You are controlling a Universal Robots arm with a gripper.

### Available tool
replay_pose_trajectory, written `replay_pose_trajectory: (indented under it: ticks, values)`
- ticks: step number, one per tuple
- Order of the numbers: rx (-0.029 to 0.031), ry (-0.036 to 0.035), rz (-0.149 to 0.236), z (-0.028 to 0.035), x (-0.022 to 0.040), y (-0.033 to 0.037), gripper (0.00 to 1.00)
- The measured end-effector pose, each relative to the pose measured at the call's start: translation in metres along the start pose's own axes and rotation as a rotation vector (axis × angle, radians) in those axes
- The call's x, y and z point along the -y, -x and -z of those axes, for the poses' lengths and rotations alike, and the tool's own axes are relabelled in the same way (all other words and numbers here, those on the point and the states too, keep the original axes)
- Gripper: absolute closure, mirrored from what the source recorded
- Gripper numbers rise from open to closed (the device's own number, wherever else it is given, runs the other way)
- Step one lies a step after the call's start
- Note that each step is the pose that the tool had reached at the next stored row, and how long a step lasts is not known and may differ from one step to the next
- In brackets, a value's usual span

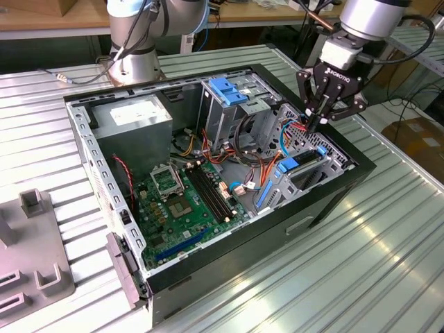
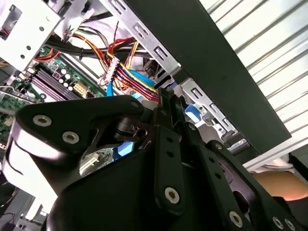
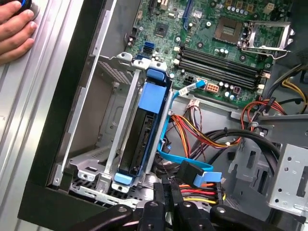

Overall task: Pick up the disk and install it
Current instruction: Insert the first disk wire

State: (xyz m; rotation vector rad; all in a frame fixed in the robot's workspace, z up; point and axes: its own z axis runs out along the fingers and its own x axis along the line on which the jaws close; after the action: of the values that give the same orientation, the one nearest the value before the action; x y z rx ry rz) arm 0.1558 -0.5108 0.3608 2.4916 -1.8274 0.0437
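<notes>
Overhead, the black gripper [image 1: 316,126] hovers with fingers pinched together, holding something, above the open computer case [image 1: 333,191]. Only the first wrist view reveals the blue-railed grey metal disk [image 3: 144,130] standing edgewise in its bay, plus a hand [image 3: 14,31] outside.

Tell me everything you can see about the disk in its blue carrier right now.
The disk stands on edge in a grey metal drive bay at a corner of the open computer case. Its dark body is framed by a bright blue plastic carrier with a tab at each end. The gripper hangs just above, fingers shut, apart from it.
</notes>
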Motion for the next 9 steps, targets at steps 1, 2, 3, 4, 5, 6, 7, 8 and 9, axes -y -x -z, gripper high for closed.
replay_pose_trajectory:
  ticks: [1, 2, 3, 4, 5, 6, 7, 8, 9]
  values:
    - [-0.0025, 0.0009, -0.002, -0.0005, -0.0003, -0.0012, 0.83]
    - [-0.0041, 0.0015, -0.003, -0.0009, -0.0007, -0.0024, 0.83]
    - [-0.0062, 0.0022, -0.005, -0.0018, -0.0011, -0.004, 0.83]
    - [-0.0074, 0.0029, -0.009, -0.0027, -0.0013, -0.0044, 0.83]
    - [-0.0082, 0.0036, -0.015, -0.0031, -0.0014, -0.0044, 0.83]
    - [-0.0086, 0.0045, -0.029, -0.0036, -0.0014, -0.0044, 0.83]
    - [-0.0084, 0.0052, -0.039, -0.0039, -0.0014, -0.0045, 0.83]
    - [-0.0083, 0.0058, -0.05, -0.0041, -0.0014, -0.0044, 0.83]
    - [-0.0082, 0.0068, -0.065, -0.0045, -0.0013, -0.0044, 0.83]
